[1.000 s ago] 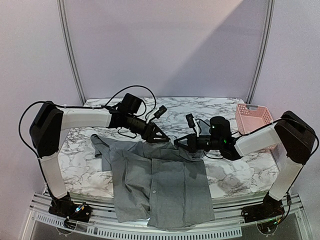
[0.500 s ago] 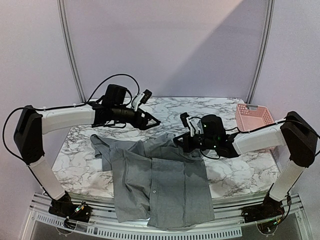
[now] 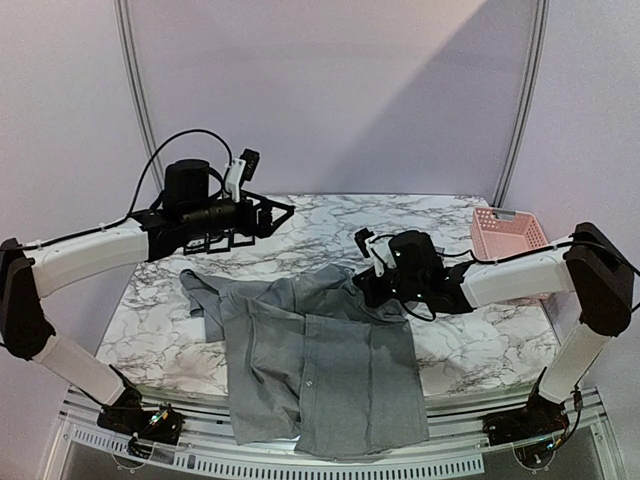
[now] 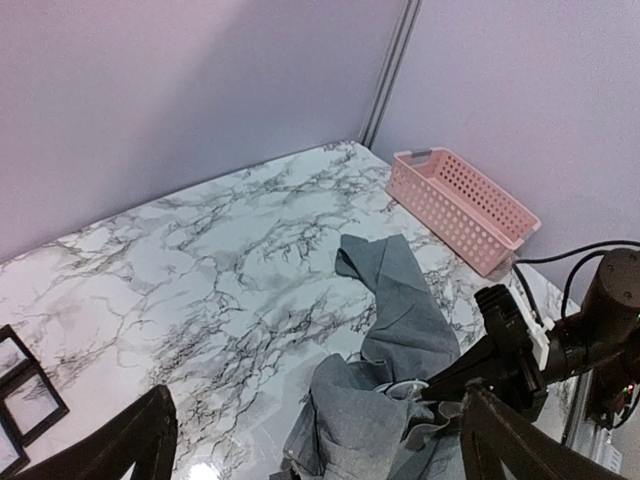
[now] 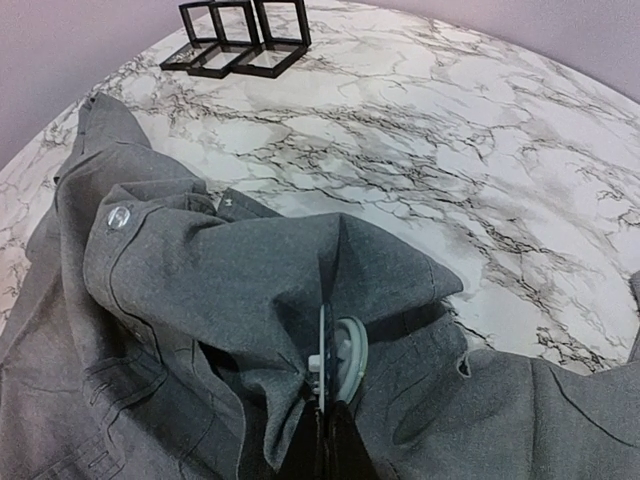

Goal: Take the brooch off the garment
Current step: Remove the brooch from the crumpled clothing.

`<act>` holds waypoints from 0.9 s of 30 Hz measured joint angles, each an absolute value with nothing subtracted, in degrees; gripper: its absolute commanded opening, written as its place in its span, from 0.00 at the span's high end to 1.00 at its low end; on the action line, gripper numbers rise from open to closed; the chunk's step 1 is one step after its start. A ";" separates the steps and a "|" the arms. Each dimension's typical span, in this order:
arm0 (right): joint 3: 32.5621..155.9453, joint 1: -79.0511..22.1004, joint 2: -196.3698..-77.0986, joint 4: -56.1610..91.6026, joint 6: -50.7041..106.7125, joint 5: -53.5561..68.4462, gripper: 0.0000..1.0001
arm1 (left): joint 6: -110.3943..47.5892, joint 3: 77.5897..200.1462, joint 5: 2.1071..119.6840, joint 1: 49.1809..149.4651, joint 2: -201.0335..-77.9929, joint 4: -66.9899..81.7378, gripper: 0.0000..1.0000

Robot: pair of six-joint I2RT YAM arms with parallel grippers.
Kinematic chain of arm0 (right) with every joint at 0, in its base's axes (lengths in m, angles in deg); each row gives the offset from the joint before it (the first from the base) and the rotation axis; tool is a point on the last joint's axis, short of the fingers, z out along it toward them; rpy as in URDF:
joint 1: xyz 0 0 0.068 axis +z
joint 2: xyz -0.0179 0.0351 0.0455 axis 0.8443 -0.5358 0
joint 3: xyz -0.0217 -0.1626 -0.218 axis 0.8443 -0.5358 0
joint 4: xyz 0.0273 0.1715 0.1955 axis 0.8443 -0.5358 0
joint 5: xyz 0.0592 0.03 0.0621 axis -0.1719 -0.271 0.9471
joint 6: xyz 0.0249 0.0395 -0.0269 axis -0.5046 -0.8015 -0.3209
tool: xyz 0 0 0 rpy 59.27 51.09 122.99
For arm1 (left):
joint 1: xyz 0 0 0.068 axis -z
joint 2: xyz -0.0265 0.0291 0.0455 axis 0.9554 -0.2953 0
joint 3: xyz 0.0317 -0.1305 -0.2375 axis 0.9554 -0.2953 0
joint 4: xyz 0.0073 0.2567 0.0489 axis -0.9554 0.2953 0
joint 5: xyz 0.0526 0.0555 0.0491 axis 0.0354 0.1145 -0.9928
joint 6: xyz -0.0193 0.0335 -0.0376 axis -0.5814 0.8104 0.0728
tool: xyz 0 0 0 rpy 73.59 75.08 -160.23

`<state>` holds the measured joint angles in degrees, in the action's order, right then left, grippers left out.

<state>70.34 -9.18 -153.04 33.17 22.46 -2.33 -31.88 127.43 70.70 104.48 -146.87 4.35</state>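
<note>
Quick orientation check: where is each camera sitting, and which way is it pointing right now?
Top external: above and behind the bases, facing the back wall across the marble table; left arm, right arm and the grey shirt show.
Left wrist: raised high, looking down towards the pink basket; open left gripper frames the bottom.
Right wrist: low over the shirt, facing the black frames; right gripper pinches fabric.
Shared: every view shows the shirt.

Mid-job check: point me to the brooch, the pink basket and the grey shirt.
brooch (image 5: 345,362): right wrist view, the round disc's face.
pink basket (image 4: 445,228): left wrist view, its near side wall.
grey shirt (image 3: 340,370): top view, the front panel.
</note>
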 measured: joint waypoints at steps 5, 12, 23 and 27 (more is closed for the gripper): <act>71.13 -8.83 -153.04 30.79 24.64 -5.93 1.00 | -32.79 127.01 68.54 103.83 -145.36 2.65 0.00; 72.84 -8.00 -153.26 27.20 28.23 -10.55 1.00 | -33.58 125.81 66.63 103.02 -144.22 1.82 0.00; 73.43 -7.47 -153.32 24.01 32.14 -18.41 1.00 | -35.31 123.80 58.52 102.45 -138.85 1.18 0.01; 73.43 -7.93 -153.21 23.46 32.23 -20.12 1.00 | -35.90 123.80 55.44 101.75 -135.70 1.53 0.00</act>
<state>73.43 -7.93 -153.21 23.46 32.23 -20.12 -35.90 123.80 55.44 101.75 -135.70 1.53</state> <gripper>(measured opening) 0.007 0.995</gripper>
